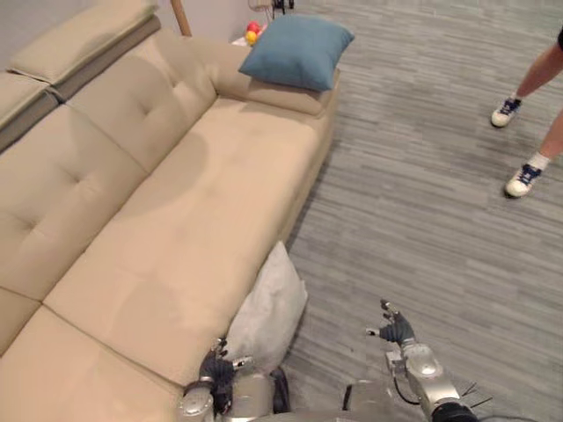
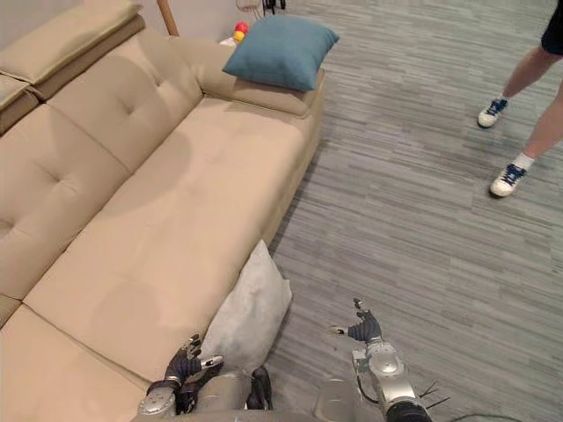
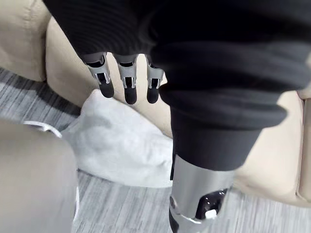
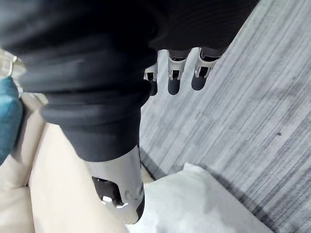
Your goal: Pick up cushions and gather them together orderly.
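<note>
A pale grey cushion (image 1: 268,312) stands on the floor, leaning against the front of the beige sofa (image 1: 176,220). A blue cushion (image 1: 296,51) lies tilted on the sofa's far armrest. My left hand (image 1: 215,374) hovers low beside the grey cushion's near end, its fingers (image 3: 130,85) straight and holding nothing, with the grey cushion (image 3: 116,141) just past them. My right hand (image 1: 396,330) is over the floor to the right of that cushion, apart from it, with fingers (image 4: 175,77) straight and empty. The right wrist view catches the grey cushion (image 4: 204,204) and an edge of the blue cushion (image 4: 7,121).
A person's legs in white shoes (image 1: 523,180) stand on the grey carpet at the far right. Coloured balls (image 1: 252,32) and a wooden pole (image 1: 181,16) sit behind the sofa's far end. Open carpet stretches between the sofa and the person.
</note>
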Robot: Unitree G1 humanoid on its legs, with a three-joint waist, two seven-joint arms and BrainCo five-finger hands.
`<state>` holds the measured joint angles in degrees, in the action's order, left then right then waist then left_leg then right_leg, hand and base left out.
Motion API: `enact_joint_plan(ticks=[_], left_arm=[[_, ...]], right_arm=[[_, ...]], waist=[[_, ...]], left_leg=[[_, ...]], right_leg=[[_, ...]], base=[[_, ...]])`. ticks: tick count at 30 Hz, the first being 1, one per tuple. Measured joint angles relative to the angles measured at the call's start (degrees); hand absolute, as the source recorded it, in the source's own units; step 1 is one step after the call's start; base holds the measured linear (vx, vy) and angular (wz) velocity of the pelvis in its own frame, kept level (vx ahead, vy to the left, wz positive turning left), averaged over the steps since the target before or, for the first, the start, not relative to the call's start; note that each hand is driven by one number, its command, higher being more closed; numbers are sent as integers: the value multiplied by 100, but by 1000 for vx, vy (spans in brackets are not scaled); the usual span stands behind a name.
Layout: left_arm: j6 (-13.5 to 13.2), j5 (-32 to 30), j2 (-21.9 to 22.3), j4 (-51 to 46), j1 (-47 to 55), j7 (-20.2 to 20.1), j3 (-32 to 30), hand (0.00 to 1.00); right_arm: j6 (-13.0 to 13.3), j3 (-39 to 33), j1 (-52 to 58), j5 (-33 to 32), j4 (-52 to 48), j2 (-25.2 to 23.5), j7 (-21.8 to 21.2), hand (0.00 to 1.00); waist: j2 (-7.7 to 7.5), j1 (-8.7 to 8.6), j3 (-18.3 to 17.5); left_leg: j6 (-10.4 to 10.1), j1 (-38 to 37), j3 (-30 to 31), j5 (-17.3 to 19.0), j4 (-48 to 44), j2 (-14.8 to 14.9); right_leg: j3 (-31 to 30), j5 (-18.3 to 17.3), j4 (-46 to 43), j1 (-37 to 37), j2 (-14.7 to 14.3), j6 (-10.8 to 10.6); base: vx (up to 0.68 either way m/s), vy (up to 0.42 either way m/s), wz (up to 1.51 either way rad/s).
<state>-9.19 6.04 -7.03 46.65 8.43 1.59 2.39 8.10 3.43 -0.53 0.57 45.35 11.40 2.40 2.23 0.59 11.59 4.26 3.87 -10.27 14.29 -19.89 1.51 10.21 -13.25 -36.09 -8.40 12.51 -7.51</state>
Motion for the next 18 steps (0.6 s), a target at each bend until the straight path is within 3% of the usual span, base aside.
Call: enact_joint_plan(ticks=[3,5,6,7,8,9,12,14,15,16,17,18], left_arm=[[-4,16,-107,-13,-274,55,-10,0],[-6,59,-106,-9,-476,123,-15,0],[-8,62,-108,-8,-509,128,-16,0],[-28,63,-120,-37,-498,129,-11,0],[-12,77,-4,21,-517,145,-34,0],[-22,109,162,5,-392,153,-27,0],[-20,189,271,4,-305,166,-32,0],[-20,240,306,-16,-279,170,-39,0],[-19,241,327,-34,-263,172,-39,0],[-18,241,336,-41,-257,174,-38,0],[-17,240,343,-83,-247,172,-28,0],[-15,240,326,-108,-229,174,-30,0]], right_arm=[[1,-38,2,-20,6,54,10,0],[3,-152,68,-103,-12,96,20,0],[6,-196,116,-128,-29,99,34,0],[8,-235,248,-195,-42,89,71,0],[0,-269,298,-243,-17,134,83,0],[10,-328,296,-283,-56,137,125,0],[36,-437,302,-364,-145,130,132,0],[37,-499,375,-507,-159,-48,144,0],[42,-605,434,-574,-172,-135,183,0],[47,-621,448,-576,-173,-159,197,0],[52,-688,465,-583,-173,-239,247,0],[51,-709,442,-636,-148,-290,275,0]], waist=[[31,-10,1],[12,-156,-5],[-20,-162,-9],[-205,-134,-87],[-126,-124,-66],[42,-39,-152],[144,38,-165],[131,38,-132],[31,39,-61],[27,37,-58],[7,49,-47],[-45,133,-8]], left_leg=[[-37,-65,857,-24,160,-4],[-216,-88,1694,-87,185,-62],[-293,-113,1824,-98,172,-108],[-461,-168,2011,-45,141,-282],[-627,-206,2201,75,70,-266],[-773,-90,2326,-7,81,-39],[-925,47,2446,-95,94,186],[-1153,157,2327,-231,77,345],[-1220,220,1882,-273,57,476],[-1212,256,1711,-268,32,525],[-1121,369,1030,-226,-77,683],[-894,542,394,-196,-273,850]], right_leg=[[-690,-196,410,-404,-597,95],[-1740,-119,866,-695,-1030,31],[-1908,8,1088,-689,-1044,3],[-2116,721,1623,-633,-855,41],[-1883,757,1406,-632,-817,47],[-1540,728,1379,-613,-884,136],[-1036,620,1440,-491,-966,315],[-600,582,1436,-288,-960,379],[-290,523,1463,-121,-918,479],[-209,515,1482,-89,-912,493],[-34,465,1537,-58,-879,575],[95,373,1544,-86,-817,588]], base=[[305,-98,128],[276,-218,188],[282,-278,192],[290,-317,146],[324,-379,160],[270,-363,110],[121,-247,83],[39,-240,124],[-5,-127,107],[-30,-121,101],[-105,-36,60],[-128,-29,48]])
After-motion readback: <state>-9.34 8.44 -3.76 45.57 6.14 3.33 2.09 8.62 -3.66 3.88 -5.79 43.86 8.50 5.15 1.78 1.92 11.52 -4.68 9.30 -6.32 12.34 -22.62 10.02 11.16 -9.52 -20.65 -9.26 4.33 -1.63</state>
